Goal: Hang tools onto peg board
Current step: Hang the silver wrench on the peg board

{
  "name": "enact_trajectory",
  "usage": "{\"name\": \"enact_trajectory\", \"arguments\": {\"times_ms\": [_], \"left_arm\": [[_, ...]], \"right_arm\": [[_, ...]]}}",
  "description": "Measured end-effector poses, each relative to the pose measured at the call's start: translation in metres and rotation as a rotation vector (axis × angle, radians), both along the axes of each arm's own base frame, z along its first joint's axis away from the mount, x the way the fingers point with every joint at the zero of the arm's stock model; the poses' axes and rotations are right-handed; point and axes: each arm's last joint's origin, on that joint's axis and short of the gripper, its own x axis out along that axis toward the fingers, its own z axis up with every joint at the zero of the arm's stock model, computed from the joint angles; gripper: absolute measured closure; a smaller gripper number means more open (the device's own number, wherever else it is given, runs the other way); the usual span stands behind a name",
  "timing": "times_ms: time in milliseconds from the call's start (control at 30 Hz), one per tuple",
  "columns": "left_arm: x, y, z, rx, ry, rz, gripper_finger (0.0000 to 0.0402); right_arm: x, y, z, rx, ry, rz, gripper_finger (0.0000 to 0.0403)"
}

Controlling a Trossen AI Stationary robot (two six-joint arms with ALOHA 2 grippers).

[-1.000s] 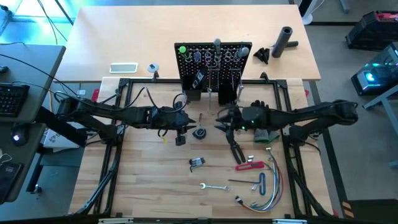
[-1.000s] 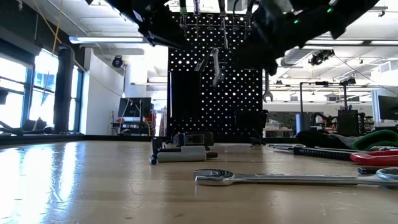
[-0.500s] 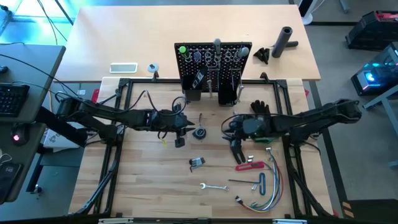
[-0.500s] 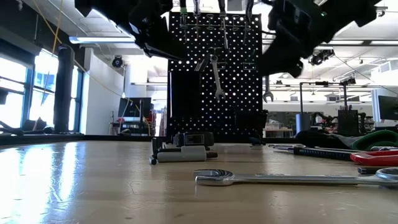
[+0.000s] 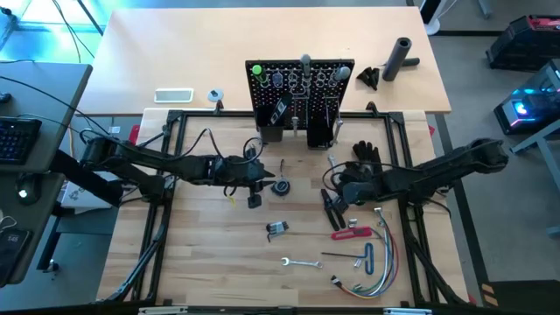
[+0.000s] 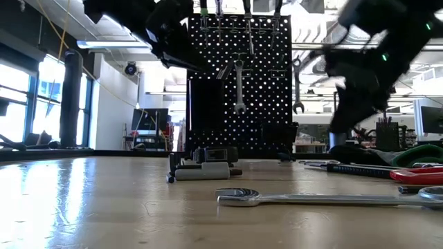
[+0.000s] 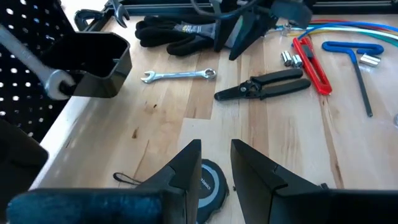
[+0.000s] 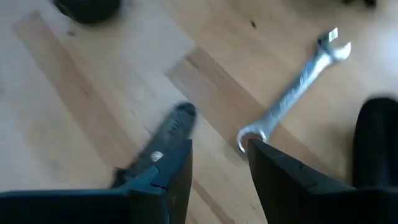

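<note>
The black peg board [image 5: 302, 83] stands upright at the far middle, and a silver wrench [image 6: 239, 86] hangs on it. Black pliers [image 5: 331, 210] lie flat on the wood, with a second silver wrench [image 8: 292, 87] beside them. My right gripper [image 8: 217, 162] hovers open just above the pliers' tip [image 8: 169, 127], pointing steeply down and touching nothing. My left gripper [image 7: 216, 162] is open and empty. It stands above a round black tape measure [image 7: 205, 182], in front of the board's base.
A red-handled tool [image 5: 352, 233], a blue hex key [image 5: 367, 255], coloured wires [image 5: 385, 254] and another wrench [image 5: 300, 262] lie near the front right, and a small black-and-silver piece [image 5: 277, 228] lies in front of the tape measure. A black glove [image 5: 366, 153] lies behind my right gripper. Black bins [image 7: 93, 62] sit at the board's foot.
My right gripper has gone down and toward the table's near right, away from the board. It has tipped steeply downward over the pliers. The wrench on the board was tilted and now hangs straight. My left gripper has sunk a little.
</note>
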Motion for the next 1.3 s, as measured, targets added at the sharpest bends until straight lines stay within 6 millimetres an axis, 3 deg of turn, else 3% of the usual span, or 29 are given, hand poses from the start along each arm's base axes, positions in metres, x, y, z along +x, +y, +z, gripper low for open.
{"name": "enact_trajectory", "arguments": {"times_ms": [267,467,667,967,1133,1300], "left_arm": [[0.021,-0.003,-0.031,-0.066,0.033,-0.045,0.0321],[0.037,-0.005,-0.056,-0.104,0.032,-0.066,0.0321],[0.047,-0.006,-0.072,-0.125,0.011,-0.084,0.0321],[0.048,-0.006,-0.07,-0.124,-0.013,-0.086,0.0321],[0.048,-0.006,-0.071,-0.124,-0.007,-0.086,0.0321],[0.048,-0.005,-0.071,-0.122,-0.008,-0.085,0.0321]], "right_arm": [[-0.019,-0.013,-0.043,0.051,-0.198,-0.093,0.0251],[-0.025,-0.021,-0.054,-0.011,-0.208,-0.105,0.0254],[-0.012,-0.021,-0.059,-0.083,-0.16,-0.061,0.0263],[0.007,-0.02,-0.08,-0.142,-0.048,-0.108,0.0269],[0.011,-0.019,-0.082,-0.149,-0.035,-0.106,0.0325],[0.011,-0.014,-0.081,-0.16,-0.03,-0.045,0.0327]]}}
